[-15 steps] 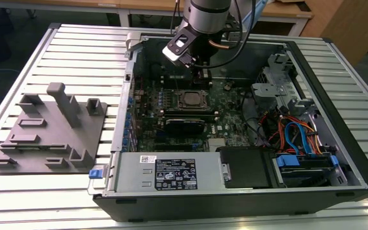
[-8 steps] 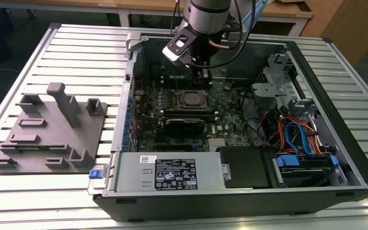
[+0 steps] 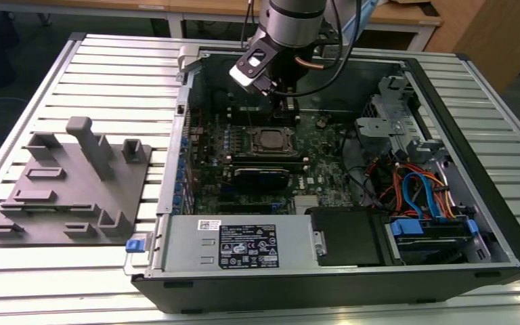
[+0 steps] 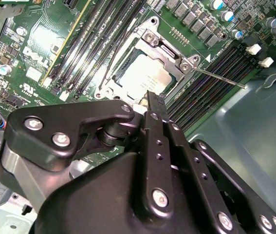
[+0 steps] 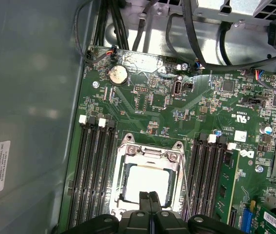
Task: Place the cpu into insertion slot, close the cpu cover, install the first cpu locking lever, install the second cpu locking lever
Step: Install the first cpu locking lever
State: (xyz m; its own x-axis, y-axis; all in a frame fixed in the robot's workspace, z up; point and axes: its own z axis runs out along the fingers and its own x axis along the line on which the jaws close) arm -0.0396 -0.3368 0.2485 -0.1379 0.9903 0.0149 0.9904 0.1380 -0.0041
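Silvery-grey, the cpu (image 5: 147, 183) is seated in the insertion slot (image 5: 119, 195) toward the far side of the case, with the cpu cover (image 5: 150, 152) lowered over it. The gripper (image 5: 151, 207) is held just above, pinched closed and empty. One locking lever (image 4: 220, 78) juts free. The lever step is judged in hand, and it calls for a careful downward push.

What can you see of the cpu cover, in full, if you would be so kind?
The cpu cover is a thin, silvery metal frame, roughly square, with a square cut-out. It lies flat on the green motherboard, and the pale cpu shows through its opening. Screw heads sit at two of its corners. In the second wrist view, a thin lever juts away from one corner. The hand, fingers together, is at its edge. Whether it touches the cover cannot be told.
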